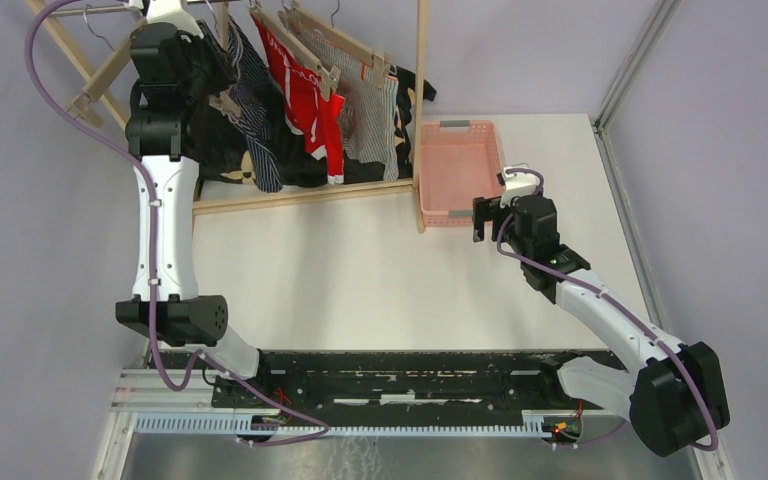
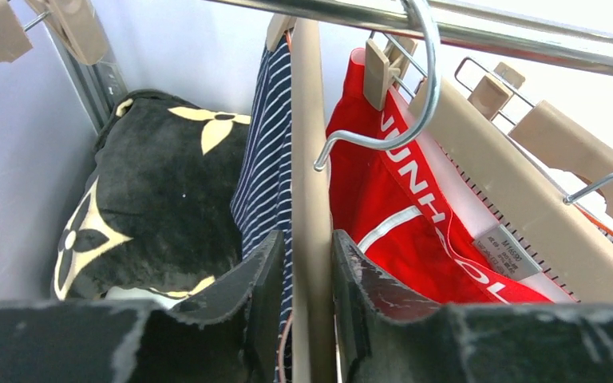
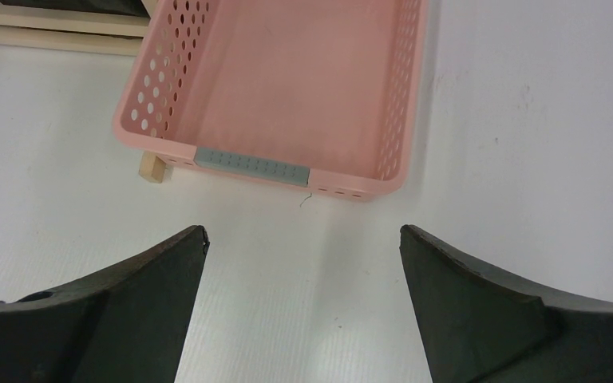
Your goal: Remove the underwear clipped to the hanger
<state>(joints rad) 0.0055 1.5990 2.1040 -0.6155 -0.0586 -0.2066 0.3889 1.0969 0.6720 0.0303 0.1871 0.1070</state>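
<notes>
Left wrist view, left gripper (image 2: 307, 239) clenched on wooden hanger (image 2: 307, 120) carrying navy underwear (image 2: 267, 159), red underwear (image 2: 383, 215) just beside, right gripper (image 3: 303, 231) spread wide near pink basket (image 3: 168, 96).

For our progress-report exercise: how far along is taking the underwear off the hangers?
Done: nothing; navy shorts, red shorts and grey shorts hang clipped, basket empty. In hand: left claw shut on a hanger; right claw open by the basket. Left: all three.

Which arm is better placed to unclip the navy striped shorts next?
Left. The left tool is shut on the wooden hanger right beside the navy shorts. The right tool hangs open by the pink basket, away from the rack.
</notes>
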